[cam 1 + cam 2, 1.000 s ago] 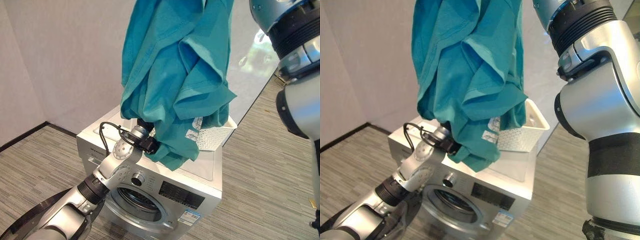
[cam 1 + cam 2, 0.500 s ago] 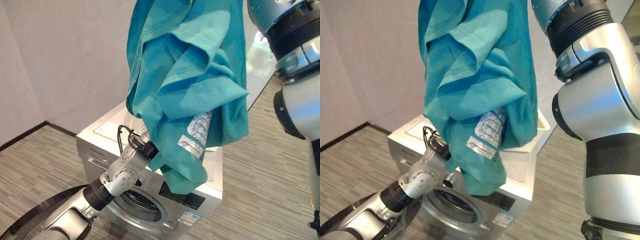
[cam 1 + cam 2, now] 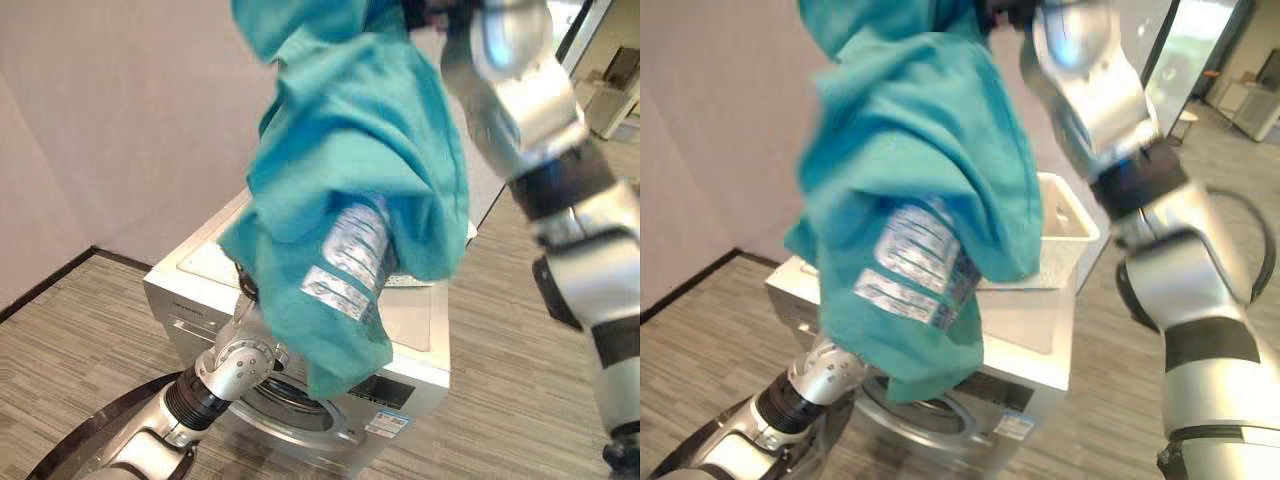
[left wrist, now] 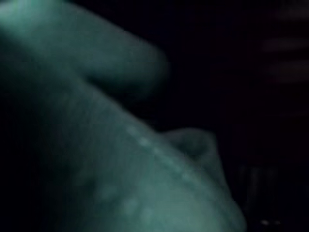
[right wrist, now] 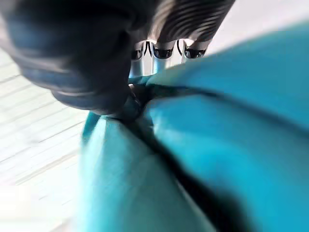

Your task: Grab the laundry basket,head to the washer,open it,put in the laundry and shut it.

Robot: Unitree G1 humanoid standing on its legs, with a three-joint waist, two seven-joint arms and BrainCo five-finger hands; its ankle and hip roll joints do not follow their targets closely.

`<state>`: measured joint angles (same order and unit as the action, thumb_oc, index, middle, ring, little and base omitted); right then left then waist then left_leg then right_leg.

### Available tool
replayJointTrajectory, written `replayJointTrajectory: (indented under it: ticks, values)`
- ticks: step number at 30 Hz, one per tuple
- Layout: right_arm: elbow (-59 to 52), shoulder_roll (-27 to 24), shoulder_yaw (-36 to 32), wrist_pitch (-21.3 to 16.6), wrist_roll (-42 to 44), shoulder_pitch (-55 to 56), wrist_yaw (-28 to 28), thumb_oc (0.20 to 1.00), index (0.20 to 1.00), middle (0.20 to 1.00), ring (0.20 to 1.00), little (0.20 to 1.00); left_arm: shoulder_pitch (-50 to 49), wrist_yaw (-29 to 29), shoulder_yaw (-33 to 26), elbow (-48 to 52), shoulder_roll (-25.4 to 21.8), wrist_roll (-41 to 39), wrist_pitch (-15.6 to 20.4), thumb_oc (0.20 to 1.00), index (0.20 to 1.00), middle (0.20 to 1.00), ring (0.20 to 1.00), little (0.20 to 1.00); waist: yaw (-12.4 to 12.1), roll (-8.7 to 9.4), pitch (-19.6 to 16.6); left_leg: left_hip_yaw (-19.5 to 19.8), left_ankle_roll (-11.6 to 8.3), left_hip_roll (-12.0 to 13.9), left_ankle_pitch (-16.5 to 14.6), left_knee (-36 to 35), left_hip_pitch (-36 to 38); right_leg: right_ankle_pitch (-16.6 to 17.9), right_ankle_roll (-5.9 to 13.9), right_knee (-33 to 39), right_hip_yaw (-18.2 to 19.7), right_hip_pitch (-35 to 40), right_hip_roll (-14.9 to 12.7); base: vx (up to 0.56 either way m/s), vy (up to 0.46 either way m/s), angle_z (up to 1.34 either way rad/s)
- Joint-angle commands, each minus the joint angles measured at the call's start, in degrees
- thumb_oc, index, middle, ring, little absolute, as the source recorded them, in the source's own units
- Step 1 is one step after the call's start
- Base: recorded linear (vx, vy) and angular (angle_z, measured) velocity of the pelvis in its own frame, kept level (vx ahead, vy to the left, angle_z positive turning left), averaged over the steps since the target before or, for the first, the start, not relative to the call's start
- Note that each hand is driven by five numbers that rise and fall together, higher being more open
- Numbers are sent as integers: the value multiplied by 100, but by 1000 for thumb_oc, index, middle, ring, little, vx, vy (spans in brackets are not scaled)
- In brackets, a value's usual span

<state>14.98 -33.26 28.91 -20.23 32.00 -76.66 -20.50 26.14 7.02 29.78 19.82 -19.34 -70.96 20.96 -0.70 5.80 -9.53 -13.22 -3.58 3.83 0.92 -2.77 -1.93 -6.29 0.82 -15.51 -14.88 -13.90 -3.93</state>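
Lower left, left hand: the left arm is reaching up toward the front of the washing machine, and the left hand is sitting under the hanging cloth; its fingers are buried in fabric, so I cannot tell whether they are spread or curled.
Left wrist view: dim teal folds are lying right against the camera.
Floor by the washer: the round door is standing open, low beside the left arm, and the drum opening is showing below the hem of the cloth.
Centre, teal shirt: the teal shirt is hanging bunched in the air, above and in front of the washer top, with a pale printed patch facing the cameras; its lower edge is draping over the control panel.
Behind the shirt, laundry basket: the white laundry basket is sitting on top of the washer, toward its right rear, partly hidden by the shirt.
Upper right, right hand: the right hand is holding the shirt up high, its fingers curled and pinching a gathered fold of the cloth.
Background: a pale wall is standing behind the washer, above grey striped flooring.
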Motion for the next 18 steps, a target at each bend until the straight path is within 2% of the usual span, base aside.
replayJointTrajectory:
  ticks: [1, 3, 4, 5, 6, 9, 12, 18]
  values:
    - [210, -478, -581, -199, -475, 259, -59, 200, 200, 200, 200, 200, -204, -213, -373, 222, -83, 370, 254, 1000, 1000, 1000, 1000, 1000, -27, 508, -266, 1, 106, -325, 140, -223, -84, 1408, 651, 2045, 273, 932, -44, -27, 32, -5]
    - [-241, -500, -813, -175, -555, 700, -10, 200, 200, 200, 200, 200, -298, -273, -423, 217, -50, 424, 249, 1000, 1000, 1000, 1000, 1000, -31, 493, -261, 4, 111, -330, 139, -223, -79, 1406, 652, 2043, 276, 938, -48, 0, 0, 0]
    - [-795, -367, -1170, -239, -516, 1393, 173, 200, 200, 200, 200, 200, -437, -353, -558, 170, 49, 492, 219, 1000, 1000, 1000, 1000, 1000, -24, 416, -206, -2, 121, -337, 140, -223, -81, 1397, 653, 2039, 279, 932, -62, 0, 0, 0]
    - [-861, -362, -1216, -210, -533, 1473, 172, 200, 200, 200, 200, 200, -462, -360, -536, 180, 39, 499, 215, 1000, 1000, 1000, 1000, 1000, -30, 435, -228, -1, 121, -337, 139, -223, -79, 1396, 653, 2042, 277, 936, -62, -23, 21, -4]
    - [-1735, -150, -1617, -266, -388, 2415, 551, 200, 200, 200, 200, 200, -724, -500, -681, 109, 68, 662, 157, 1000, 1000, 1000, 1000, 1000, -22, 361, -172, -7, 140, -345, 134, -223, -79, 1390, 653, 2037, 291, 926, -79, -10, 7, -6]
    - [-2315, -50, -1849, -254, -246, 2948, 802, 200, 200, 200, 200, 200, -1060, -553, -711, -112, 11, 845, -25, 1000, 1000, 1000, 1000, 1000, -15, 301, -114, -13, 158, -351, 142, -223, -86, 1386, 661, 2025, 310, 913, -93, -1, 2, -1]
    - [-2590, 425, -1830, -229, 176, 3401, 1017, 200, 200, 200, 200, 200, -1194, -619, -610, -368, 95, 879, -204, 1000, 1000, 1000, 1000, 1000, 18, 262, -94, -59, 175, -350, 147, -223, -66, 1393, 658, 2018, 346, 901, -92, 3, 1, -5]
    - [-2857, 671, -1481, -95, 808, 3609, 1426, 200, 200, 200, 200, 200, -1126, -794, -289, -895, -95, 1272, -546, 1000, 1000, 1000, 1000, 1000, 87, 185, -95, -159, 190, -335, 153, -223, -42, 1406, 664, 2013, 397, 887, -76, 0, -3, -11]
